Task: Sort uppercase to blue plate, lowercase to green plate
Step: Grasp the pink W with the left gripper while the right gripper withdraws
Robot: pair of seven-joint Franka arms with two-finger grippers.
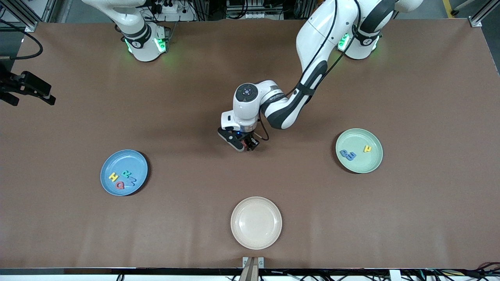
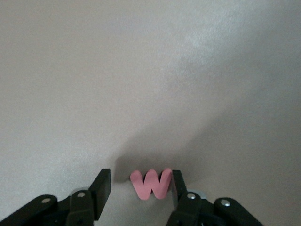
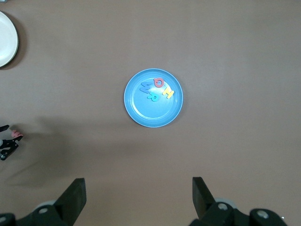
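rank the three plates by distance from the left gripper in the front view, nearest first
From the left gripper:
1. cream plate, nearest the front camera.
2. green plate, toward the left arm's end.
3. blue plate, toward the right arm's end.

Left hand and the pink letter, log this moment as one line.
left hand: part open around pink letter on bare table | right hand: open, waiting | blue plate: four capitals | green plate: three lowercase
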